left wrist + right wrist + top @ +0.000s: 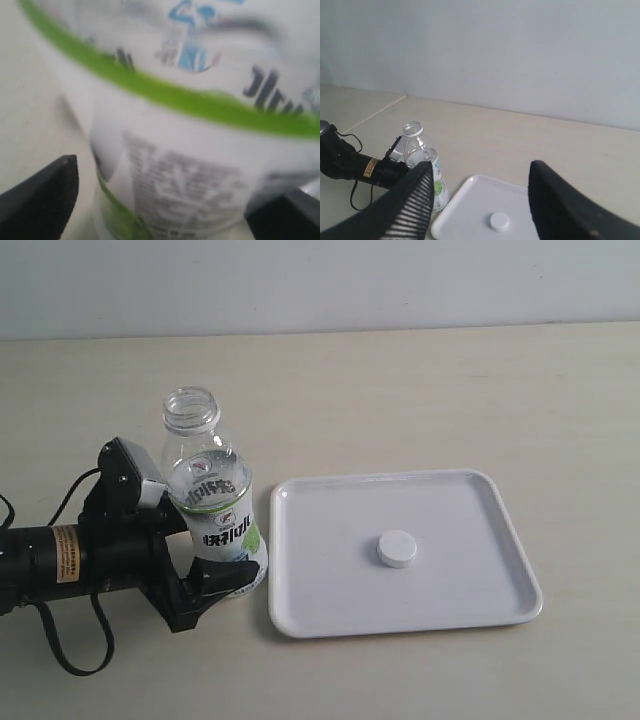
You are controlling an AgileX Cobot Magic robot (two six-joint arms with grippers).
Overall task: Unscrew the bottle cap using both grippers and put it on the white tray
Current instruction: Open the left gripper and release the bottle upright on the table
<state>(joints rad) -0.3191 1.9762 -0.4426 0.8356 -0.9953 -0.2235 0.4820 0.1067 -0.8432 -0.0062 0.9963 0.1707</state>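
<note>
right pincer (481,169) agape, wrist view only

The right pincer (480,167) hangs high, its fingers (405,205) spread wide with only open air between them. Below and ahead of it lies the white tray (480,520). The bottle cap (397,549) sits alone mid-floor there, with bare tray on every side. The left pincer (205,540) flanks the lower body of the bottle (205,490), which fills its gap. Behind it, its arm (60,555) and a looping cable (60,655) block the way. Above this pincer the bottle's open neck stands unobstructed, and the tray rim lies just beyond the bottle.
</note>
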